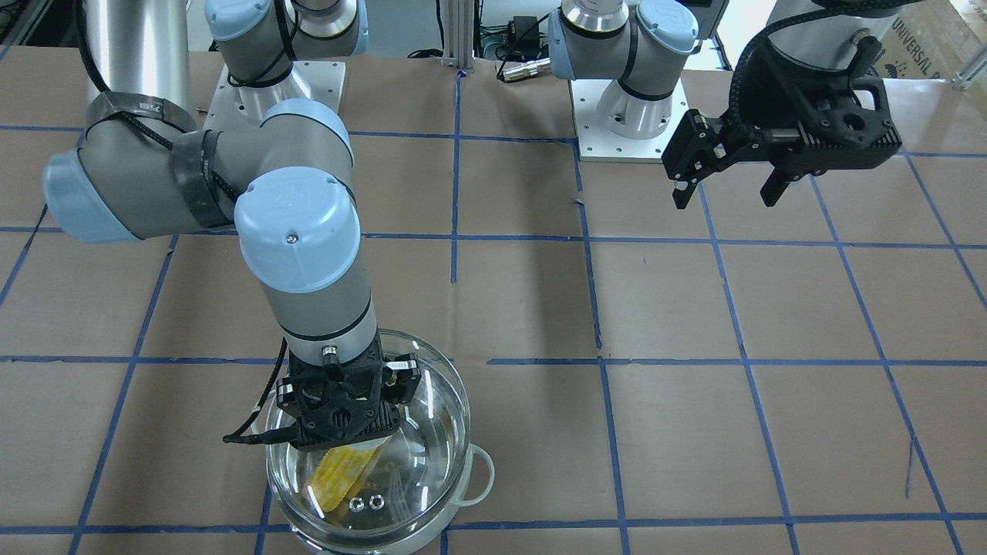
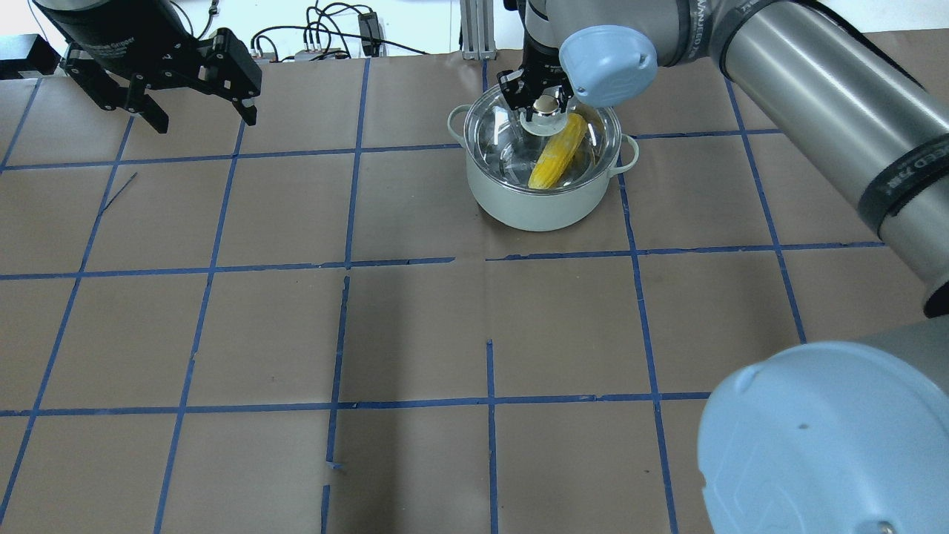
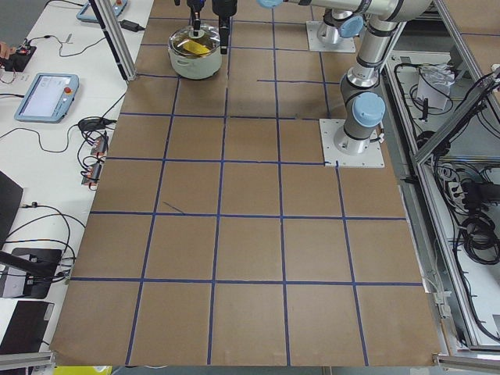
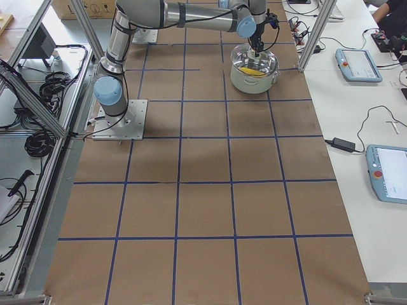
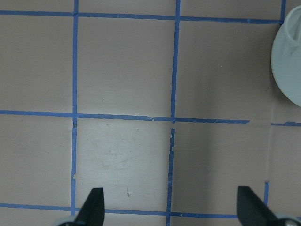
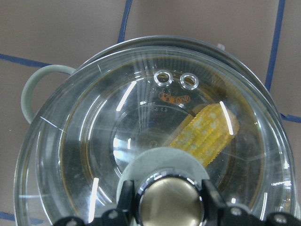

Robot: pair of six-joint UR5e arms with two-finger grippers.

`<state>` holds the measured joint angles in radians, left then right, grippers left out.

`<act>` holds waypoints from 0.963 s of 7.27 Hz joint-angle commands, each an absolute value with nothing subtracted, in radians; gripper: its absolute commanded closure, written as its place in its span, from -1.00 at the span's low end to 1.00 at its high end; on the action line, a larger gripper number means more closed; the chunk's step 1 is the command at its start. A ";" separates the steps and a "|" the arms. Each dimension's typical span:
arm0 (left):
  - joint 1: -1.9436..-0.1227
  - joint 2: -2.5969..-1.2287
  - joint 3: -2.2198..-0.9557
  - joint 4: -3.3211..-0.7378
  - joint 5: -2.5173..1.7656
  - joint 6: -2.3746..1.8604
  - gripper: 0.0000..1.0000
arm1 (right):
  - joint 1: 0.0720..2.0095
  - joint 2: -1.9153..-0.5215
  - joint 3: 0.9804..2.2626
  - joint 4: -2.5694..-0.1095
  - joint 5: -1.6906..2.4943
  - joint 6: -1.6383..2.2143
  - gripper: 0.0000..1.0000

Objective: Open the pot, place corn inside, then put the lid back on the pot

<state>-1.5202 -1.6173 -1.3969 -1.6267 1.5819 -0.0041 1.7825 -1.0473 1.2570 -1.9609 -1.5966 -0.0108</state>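
The pot stands at the table's far side, pale outside, with looped handles. The yellow corn lies inside it and shows through the glass in the right wrist view. The clear lid covers the pot's mouth, slightly off-centre in the right wrist view; I cannot tell whether it rests fully on the rim. My right gripper is shut on the lid's knob, one finger on each side. My left gripper is open and empty, high above the table's far left.
The table is brown paper with a grid of blue tape. The pot's edge shows at the right of the left wrist view. Both arm bases stand at the robot's side of the table.
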 commanded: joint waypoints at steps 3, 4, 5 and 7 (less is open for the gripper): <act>-1.520 -1.614 -1.407 -1.617 1.582 -0.005 -1.00 | 1.782 -1.038 1.207 -1.965 -1.628 -0.031 0.08; -1.520 -1.614 -1.407 -1.617 1.582 -0.005 -1.00 | 1.782 -1.037 1.210 -1.985 -1.628 -0.029 0.08; -1.520 -1.614 -1.407 -1.617 1.582 -0.005 -1.00 | 1.782 -1.037 1.212 -1.988 -1.628 -0.026 0.08; -1.520 -1.614 -1.407 -1.615 1.582 -0.005 -1.00 | 1.784 -1.029 1.224 -2.055 -1.629 -0.025 0.08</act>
<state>-1.5202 -1.6138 -1.4066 -1.6165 1.5815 -0.0046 1.7827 -1.0344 1.2186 -2.0189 -1.6278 -0.0260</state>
